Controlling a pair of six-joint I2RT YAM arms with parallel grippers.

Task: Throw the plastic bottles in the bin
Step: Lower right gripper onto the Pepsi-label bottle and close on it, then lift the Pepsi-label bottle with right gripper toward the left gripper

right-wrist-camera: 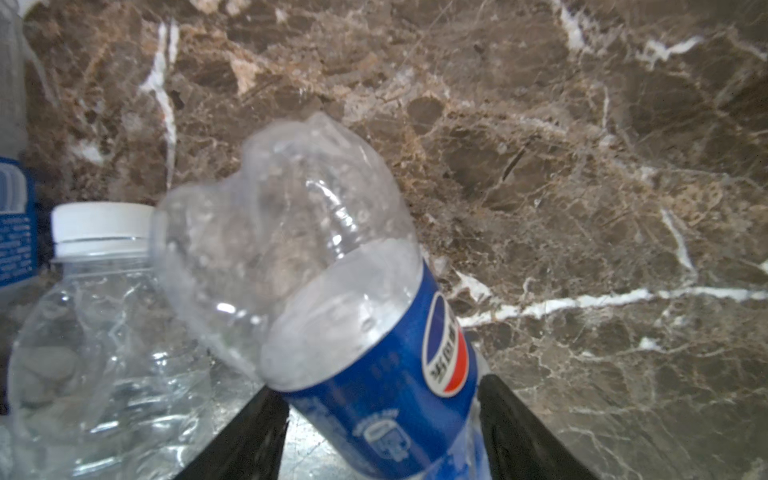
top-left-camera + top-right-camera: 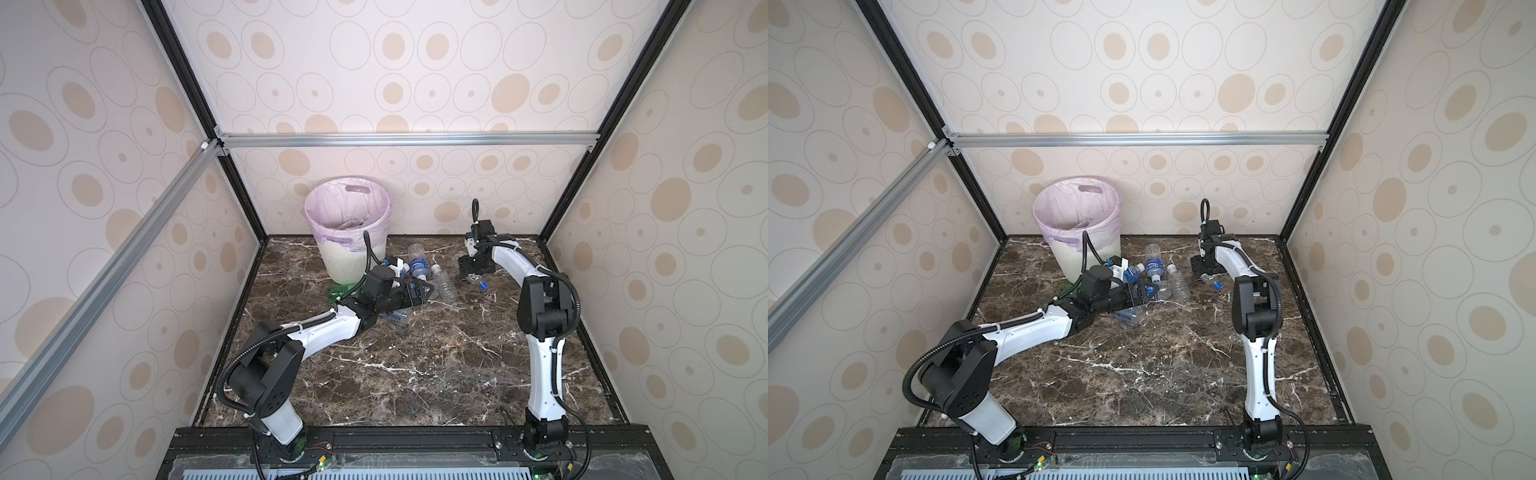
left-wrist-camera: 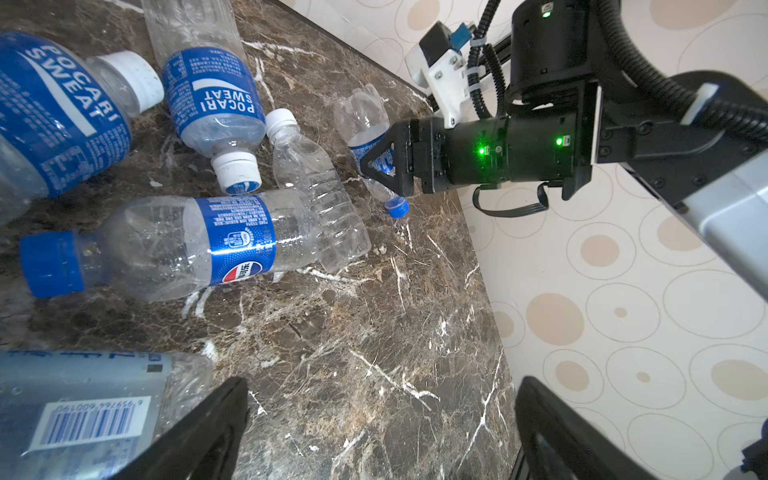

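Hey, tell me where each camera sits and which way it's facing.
Top views: high above the arm bases, looking down at the marble table, bin, both arms whole.
Left wrist: on the left arm, looking across lying bottles past the open left gripper toward the right gripper.
Right wrist: on the right arm, looking down between its fingers, part open around the Pepsi bottle.
Shared: both wrist views show that bottle.

"POCARI SWEAT" stands on the blue labels of a white-capped clear plastic bottle (image 3: 216, 99), at four o'clock from the white ribbed bin (image 2: 340, 262) in a top view, and of its larger neighbour bottle (image 3: 58, 116). Pepsi globes mark a blue-capped clear bottle (image 3: 187, 245) and a crumpled blue-labelled bottle (image 1: 340, 299). The barcode on a flattened clear bottle (image 3: 83, 399) reads perhaps 6959764600190.
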